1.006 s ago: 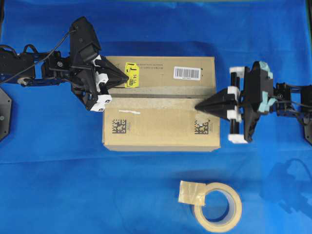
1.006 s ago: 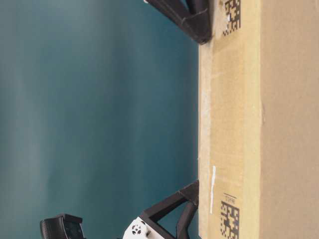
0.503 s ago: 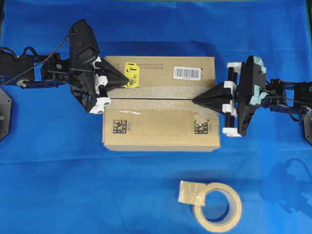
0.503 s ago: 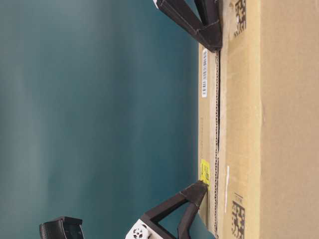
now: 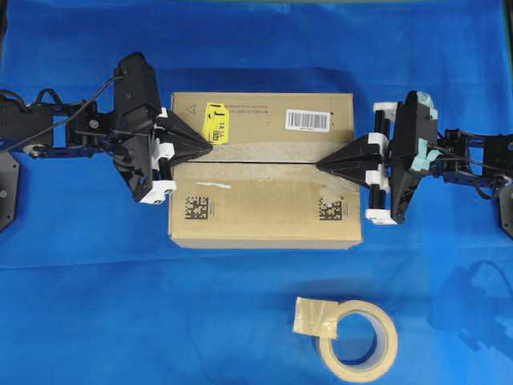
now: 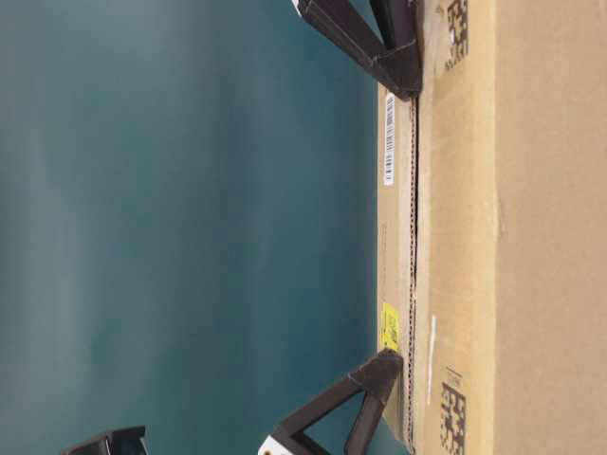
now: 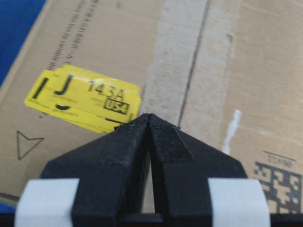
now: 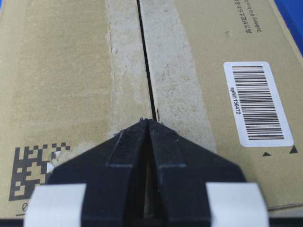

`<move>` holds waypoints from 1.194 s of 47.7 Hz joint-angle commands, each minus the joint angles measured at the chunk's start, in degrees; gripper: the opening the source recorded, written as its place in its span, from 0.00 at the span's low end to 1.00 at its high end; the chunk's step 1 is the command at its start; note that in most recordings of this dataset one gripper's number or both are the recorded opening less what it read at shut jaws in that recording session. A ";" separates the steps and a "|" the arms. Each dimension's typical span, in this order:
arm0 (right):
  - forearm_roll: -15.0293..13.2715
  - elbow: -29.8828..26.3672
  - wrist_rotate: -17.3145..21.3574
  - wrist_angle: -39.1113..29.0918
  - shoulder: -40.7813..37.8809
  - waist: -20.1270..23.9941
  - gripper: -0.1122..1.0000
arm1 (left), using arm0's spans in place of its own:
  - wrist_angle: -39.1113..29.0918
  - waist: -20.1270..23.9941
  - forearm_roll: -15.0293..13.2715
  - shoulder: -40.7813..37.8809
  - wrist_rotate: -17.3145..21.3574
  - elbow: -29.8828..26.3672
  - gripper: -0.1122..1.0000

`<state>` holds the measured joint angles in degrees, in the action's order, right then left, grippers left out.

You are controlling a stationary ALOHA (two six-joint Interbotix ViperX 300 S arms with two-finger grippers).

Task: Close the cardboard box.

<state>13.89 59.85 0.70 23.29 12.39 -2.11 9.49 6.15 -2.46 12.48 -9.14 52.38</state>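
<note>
Two grippers pinched shut over one closed box

Both grippers rest their tips on the top of the cardboard box point(image 5: 263, 170), one at each end of the middle seam. On the left gripper point(image 5: 207, 145) the fingers are pressed together with nothing between them; its tip sits just beside the yellow sticker point(image 5: 216, 123), near the box's left end. On the right gripper point(image 5: 322, 165) the fingers are likewise clenched on nothing, the tip on the seam near the box's right end, below the white barcode label point(image 5: 308, 119).

One box lies in the middle of the blue cloth point(image 5: 120, 305), its two long top flaps lying flat and meeting along a narrow dark slit. Pale strips of old tape residue run along both sides of that slit. Two square printed codes mark the near flap, one toward each end.

One roll of beige tape point(image 5: 357, 333) lies on the cloth well apart from the box, nearer the front edge, with a loose tab folded over its left side.
</note>
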 commanded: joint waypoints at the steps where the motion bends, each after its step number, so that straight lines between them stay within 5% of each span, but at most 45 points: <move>1: 0.53 -0.88 0.09 0.62 0.26 -0.88 0.10 | 0.62 -0.44 0.18 1.41 0.09 0.00 0.10; 16: 0.79 -0.88 0.09 0.79 0.26 -1.23 0.10 | 1.23 -1.41 0.18 1.93 0.35 1.14 0.10; 36: 0.70 -0.70 0.18 0.79 0.26 -1.23 0.10 | 17.67 -1.93 0.18 0.53 2.02 5.71 0.10; 57: 0.79 -0.70 0.18 0.70 0.26 -1.23 0.10 | 23.82 -2.37 0.18 -5.80 1.93 6.15 0.10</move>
<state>14.33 59.85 0.79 23.55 12.39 -2.55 32.34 4.13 -2.37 6.77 -7.21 59.06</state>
